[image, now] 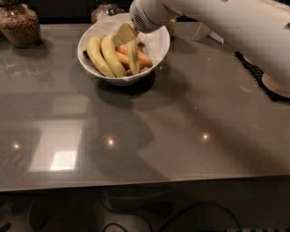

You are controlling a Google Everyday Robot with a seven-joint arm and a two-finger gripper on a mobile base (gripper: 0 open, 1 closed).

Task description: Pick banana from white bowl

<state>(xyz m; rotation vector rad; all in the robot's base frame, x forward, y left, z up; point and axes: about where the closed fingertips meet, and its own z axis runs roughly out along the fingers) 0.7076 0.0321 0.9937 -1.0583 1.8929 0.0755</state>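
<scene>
The white bowl (158,45) stands at the back of the grey table, left of centre. In it lie two fat curved yellow bananas (105,55), some orange sticks (144,59) and the slim banana (132,58), which points toward me. My gripper (125,34) hangs from the white arm that reaches in from the upper right. It is above the bowl, right at the far end of the slim banana. That end of the banana is hidden behind the gripper.
A glass jar with brown contents (20,25) stands at the back left and another jar (106,7) behind the bowl. A black mat (267,84) with pale bowls lies at the right edge. A white card (209,34) stands behind the arm.
</scene>
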